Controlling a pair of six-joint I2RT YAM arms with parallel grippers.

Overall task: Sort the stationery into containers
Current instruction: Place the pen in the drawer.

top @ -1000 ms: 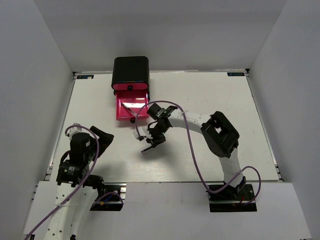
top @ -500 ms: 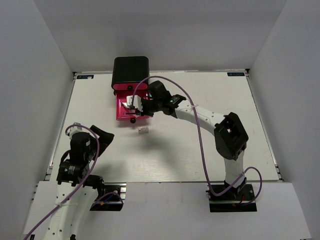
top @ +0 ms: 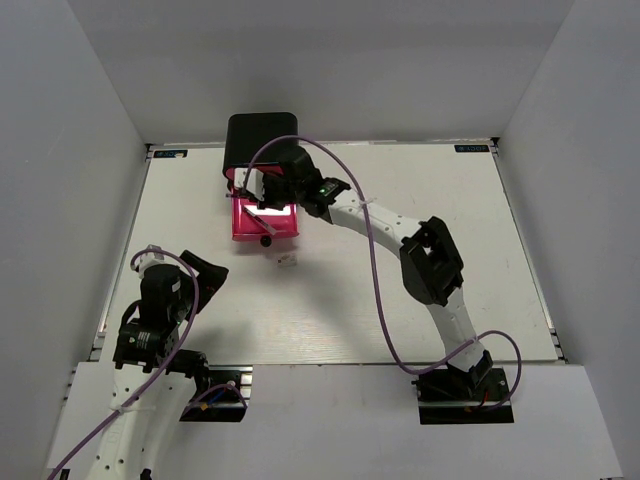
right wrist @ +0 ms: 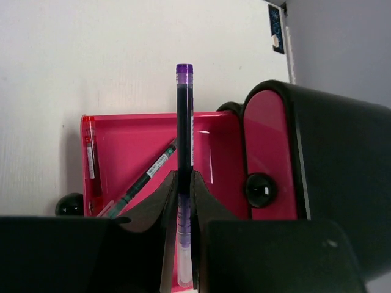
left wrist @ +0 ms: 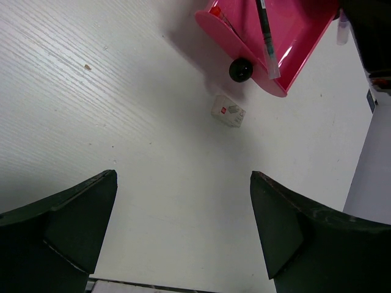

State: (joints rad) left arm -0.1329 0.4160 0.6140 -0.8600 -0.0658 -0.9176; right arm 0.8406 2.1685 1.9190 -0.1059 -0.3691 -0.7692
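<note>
The step in hand looks like dropping off a pen. The right gripper (right wrist: 184, 178) is pinched nearly closed on a purple-capped pen (right wrist: 184, 110), gripping its lower half with the cap pointing away from the wrist, directly above the open pink drawer (right wrist: 131, 143). That drawer is pulled out of the black box (right wrist: 336, 183), and a red pen (right wrist: 90, 155) and a dark-and-white pen (right wrist: 148, 175) lie inside it. As I judge it, the next move calls for letting go so the pen lands flat within the drawer's walls rather than across its rim. A small white eraser (left wrist: 228, 111) lies on the table (left wrist: 91, 91) just in front of the drawer's knob (left wrist: 241, 69), not yet sorted. The right arm reaches far forward from its base, elbow bent, with the wrist over the drawer. The left arm sits folded well away from the drawer, and the left gripper (left wrist: 183, 183) is spread fully wide and empty, facing the eraser.
</note>
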